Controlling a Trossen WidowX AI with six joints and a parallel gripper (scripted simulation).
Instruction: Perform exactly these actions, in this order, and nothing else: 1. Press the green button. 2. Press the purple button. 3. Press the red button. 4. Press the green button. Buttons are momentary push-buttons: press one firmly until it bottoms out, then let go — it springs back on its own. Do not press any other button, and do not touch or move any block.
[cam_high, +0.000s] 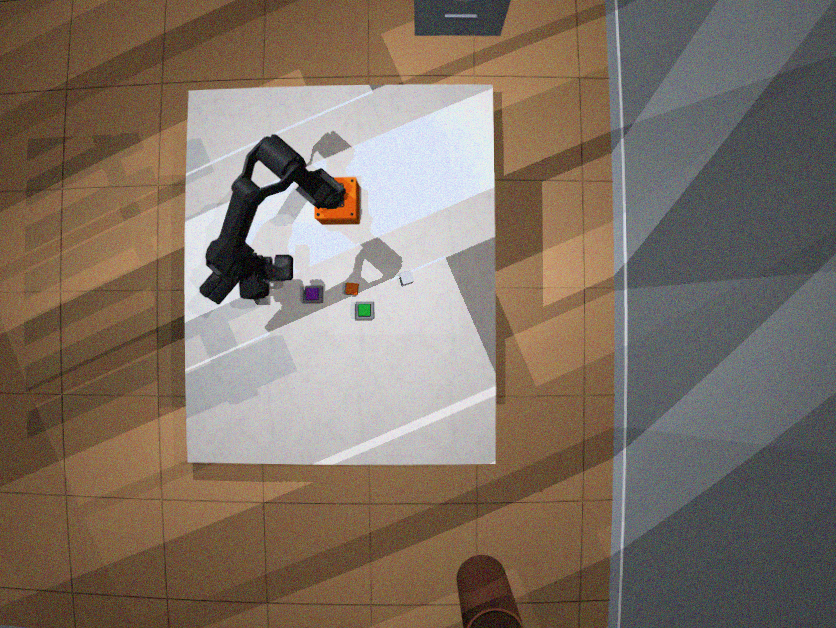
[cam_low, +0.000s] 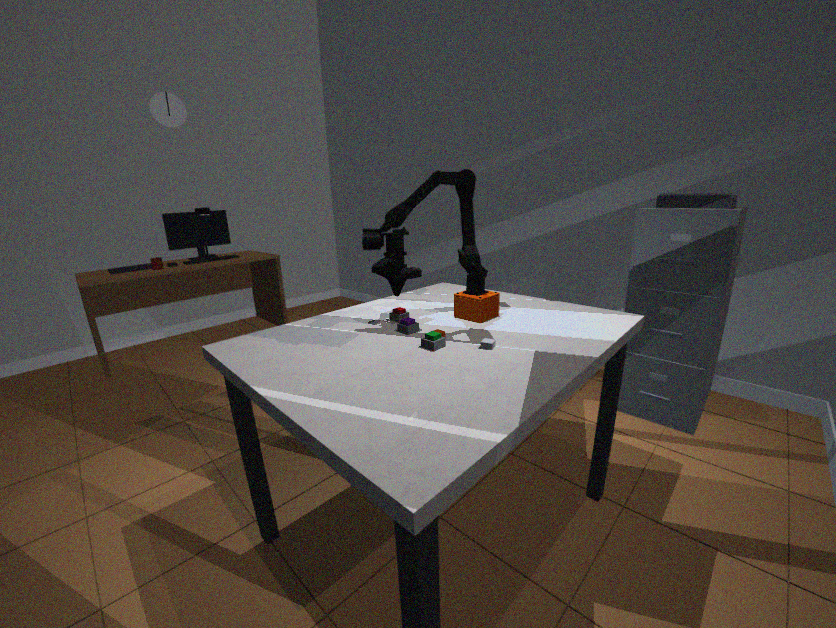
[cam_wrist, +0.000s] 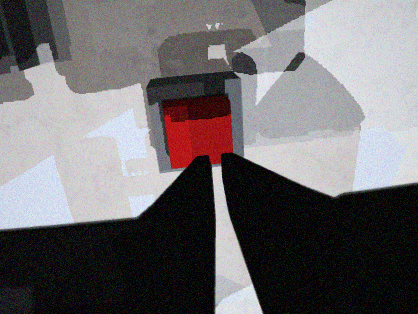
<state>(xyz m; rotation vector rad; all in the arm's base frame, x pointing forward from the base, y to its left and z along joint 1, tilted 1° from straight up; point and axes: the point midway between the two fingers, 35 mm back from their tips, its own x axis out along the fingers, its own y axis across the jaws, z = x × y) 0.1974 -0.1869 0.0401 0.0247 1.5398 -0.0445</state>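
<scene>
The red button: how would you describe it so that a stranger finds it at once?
Start at the orange arm base on the white table. A row of small buttons lies in front of it; the red button is the end one, beside the purple button, directly under the shut claw. It alone has a red cap.

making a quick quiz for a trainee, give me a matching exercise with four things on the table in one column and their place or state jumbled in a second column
Things:
1. red button
2. purple button
3. green button
4. gripper

Places or states:
A. in the open, between the arm's wrist and the small orange block
B. shut, holding nothing, raised above the table
C. just past the fingertips in the wrist view
D. nearest to the small white block of the three buttons

Pairs: 1-C, 2-A, 3-D, 4-B
</scene>
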